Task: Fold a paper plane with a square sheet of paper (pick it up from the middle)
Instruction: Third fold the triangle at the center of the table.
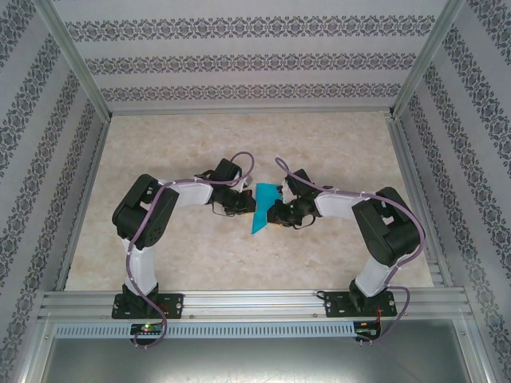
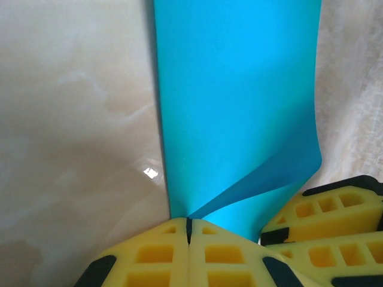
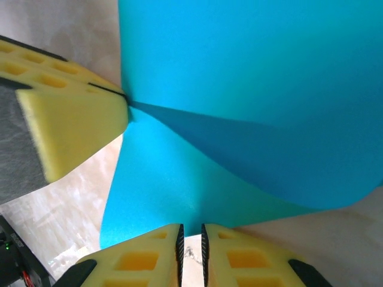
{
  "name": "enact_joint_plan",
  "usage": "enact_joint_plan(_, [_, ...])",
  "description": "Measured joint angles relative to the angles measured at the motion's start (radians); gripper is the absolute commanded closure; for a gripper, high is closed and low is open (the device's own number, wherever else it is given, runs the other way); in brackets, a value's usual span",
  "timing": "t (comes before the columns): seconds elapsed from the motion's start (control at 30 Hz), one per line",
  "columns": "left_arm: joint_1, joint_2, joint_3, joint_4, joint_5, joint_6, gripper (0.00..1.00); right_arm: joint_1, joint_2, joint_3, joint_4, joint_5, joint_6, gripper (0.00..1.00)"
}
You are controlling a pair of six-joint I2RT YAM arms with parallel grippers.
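Left wrist view: teal sheet held between both hands, folding well along.

Nearest, left hand (image 2: pixel 188 230) pressed together, pinching the sheet (image 2: pixel 239 89) at its lower edge. Right hand (image 3: pixel 191 230) just beside it: pads a slit apart at the sheet's rim; whether they nip it, cannot tell. Beyond the pads the sheet stands up from the counter (image 2: pixel 72 119), one soft diagonal bend across it, not creased flat. From overhead it sits mid-counter between the two wrists. Judged late: nose and lengthwise fold made; wings left to do.
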Motion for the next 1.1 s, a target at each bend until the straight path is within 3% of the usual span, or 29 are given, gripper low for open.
enact_joint_plan(0.3, [0.000, 0.018, 0.029, -0.026, 0.005, 0.030, 0.95, -0.006, -0.105, 0.026, -0.015, 0.000, -0.002, 0.82])
enact_joint_plan(0.73, [0.000, 0.027, 0.044, -0.041, 0.008, 0.053, 0.95, -0.005, 0.042, 0.067, 0.011, 0.005, -0.003, 0.84])
enact_joint_plan(1.1, [0.000, 0.044, 0.077, -0.078, 0.009, 0.075, 0.95, -0.005, 0.055, 0.067, -0.029, 0.066, -0.028, 0.85])
